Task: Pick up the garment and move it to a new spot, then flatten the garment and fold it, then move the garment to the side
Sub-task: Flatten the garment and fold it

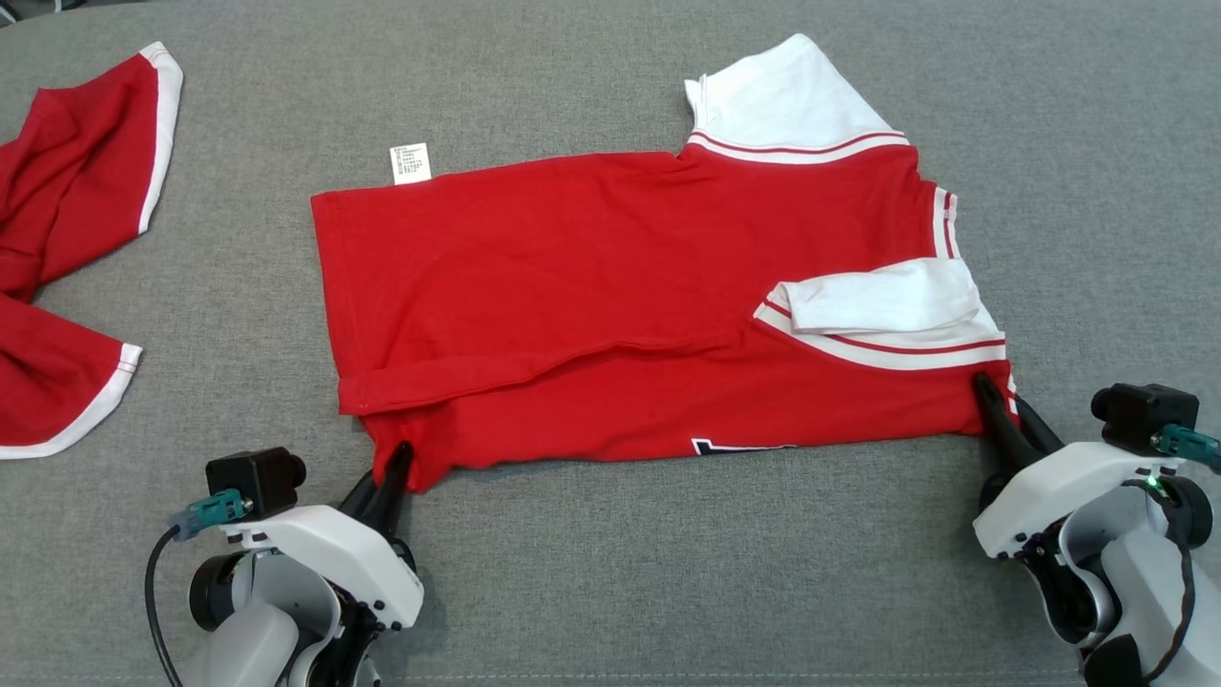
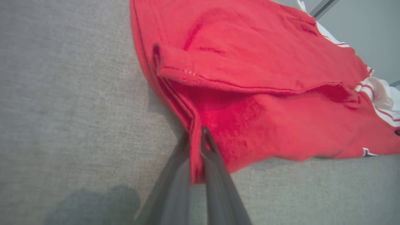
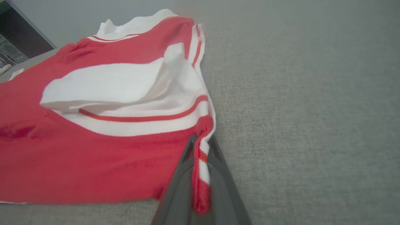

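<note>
With the left gripper (image 1: 396,456) and right gripper (image 1: 992,396) each clamped shut on a near corner of the red garment (image 1: 591,286), spread in the middle of the grey table (image 1: 668,592), I'd worry those thin pinches slip when lifted, dropping one side crooked.

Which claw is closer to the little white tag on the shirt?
Left. The left gripper grips the shirt at its hem corner, opposite the tag; the right gripper grips the near sleeve-end corner.

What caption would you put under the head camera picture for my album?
Left claw and right claw pinch the near corners of the red shirt on the grey mat.
</note>
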Available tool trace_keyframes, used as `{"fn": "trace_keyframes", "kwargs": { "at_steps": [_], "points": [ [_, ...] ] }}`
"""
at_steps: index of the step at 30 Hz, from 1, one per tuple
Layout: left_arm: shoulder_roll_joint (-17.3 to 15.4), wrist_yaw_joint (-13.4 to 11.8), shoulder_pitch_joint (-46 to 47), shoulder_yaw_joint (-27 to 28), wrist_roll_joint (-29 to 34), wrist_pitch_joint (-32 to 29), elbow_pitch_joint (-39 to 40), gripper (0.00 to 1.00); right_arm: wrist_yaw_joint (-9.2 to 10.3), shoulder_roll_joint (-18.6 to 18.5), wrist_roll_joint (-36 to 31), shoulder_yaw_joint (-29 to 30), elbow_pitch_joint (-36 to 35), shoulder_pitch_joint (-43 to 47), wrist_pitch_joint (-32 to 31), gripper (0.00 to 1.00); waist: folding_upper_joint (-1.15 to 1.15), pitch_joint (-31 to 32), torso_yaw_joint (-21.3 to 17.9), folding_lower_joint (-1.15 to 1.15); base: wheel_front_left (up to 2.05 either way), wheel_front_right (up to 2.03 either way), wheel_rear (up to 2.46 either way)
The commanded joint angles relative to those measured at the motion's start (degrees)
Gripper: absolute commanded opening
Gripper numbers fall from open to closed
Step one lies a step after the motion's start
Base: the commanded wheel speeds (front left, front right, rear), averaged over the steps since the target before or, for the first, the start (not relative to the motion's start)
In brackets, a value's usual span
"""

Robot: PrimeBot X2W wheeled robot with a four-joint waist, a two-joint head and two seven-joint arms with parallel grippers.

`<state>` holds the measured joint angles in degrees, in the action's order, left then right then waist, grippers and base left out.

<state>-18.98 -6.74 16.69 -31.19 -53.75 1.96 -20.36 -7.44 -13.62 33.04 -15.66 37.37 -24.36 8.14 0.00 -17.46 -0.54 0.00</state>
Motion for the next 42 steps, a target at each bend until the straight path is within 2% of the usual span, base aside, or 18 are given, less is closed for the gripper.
{"fn": "trace_keyframes", "kwargs": {
  "at_steps": [1,9,12,16,22,28,29,30,31,34,42],
  "points": [
    [-1.14,0.11,0.0,1.34,-0.16,-0.15,1.29,0.0,-0.05,-1.49,0.98,-1.03,-1.51,0.6,-0.42,0.0,0.0,0.18,0.1,0.0,0.0,0.0,0.0],
    [-4.79,-2.29,-2.97,2.59,0.18,-0.46,6.6,0.0,-0.05,-5.6,5.2,0.43,-7.88,4.56,-4.28,0.0,0.0,1.78,1.04,0.0,0.0,0.0,0.0],
    [-6.67,-3.22,-5.37,2.83,0.08,-1.23,9.25,0.0,-0.05,-7.15,6.19,2.41,-11.66,8.33,-6.13,0.0,0.0,2.34,1.68,0.0,0.0,0.0,0.0],
    [-8.48,-5.66,-9.3,2.74,0.33,-2.07,13.98,0.0,-0.05,-7.7,6.04,5.46,-17.75,15.25,-8.89,0.0,0.0,2.95,2.24,0.0,0.0,0.0,0.0],
    [-9.07,-8.57,-14.69,2.86,-0.81,-2.79,19.02,0.0,-0.05,-4.11,4.19,11.27,-26.22,26.26,-12.11,0.0,0.0,3.85,2.44,0.0,0.0,0.0,0.0],
    [-9.18,-9.77,-16.89,3.13,-1.48,-2.79,20.2,0.0,-0.05,1.25,2.47,14.19,-31.38,32.19,-13.93,0.0,0.0,3.77,2.1,0.0,0.0,0.0,0.0],
    [-9.39,-9.99,-16.7,3.22,-1.08,-2.54,20.06,0.0,-0.05,1.88,2.34,14.14,-32.0,32.3,-13.8,0.23,0.0,3.72,1.99,0.0,0.0,0.0,0.0],
    [-9.5,-10.25,-16.53,3.25,-0.82,-2.47,19.76,0.42,-0.05,2.29,2.24,14.04,-32.18,32.45,-14.02,0.76,0.0,3.71,1.89,0.0,0.0,0.0,0.0],
    [-9.54,-10.32,-16.44,3.07,-0.87,-2.9,19.45,1.0,-0.05,2.44,1.92,13.95,-32.42,32.47,-13.95,1.0,0.0,3.72,1.82,0.0,0.0,0.0,0.0],
    [-9.6,-11.01,-16.09,3.67,-0.22,-1.73,19.17,1.0,-0.05,3.0,1.72,14.61,-33.18,32.28,-12.39,1.0,0.0,4.04,1.64,0.0,0.0,0.0,0.0],
    [-11.12,-15.21,-14.34,6.71,4.22,3.86,22.09,1.0,-0.05,2.97,-2.19,19.93,-35.05,29.86,-6.04,1.0,0.0,6.5,1.83,0.0,0.0,0.0,0.0]
  ]
}}
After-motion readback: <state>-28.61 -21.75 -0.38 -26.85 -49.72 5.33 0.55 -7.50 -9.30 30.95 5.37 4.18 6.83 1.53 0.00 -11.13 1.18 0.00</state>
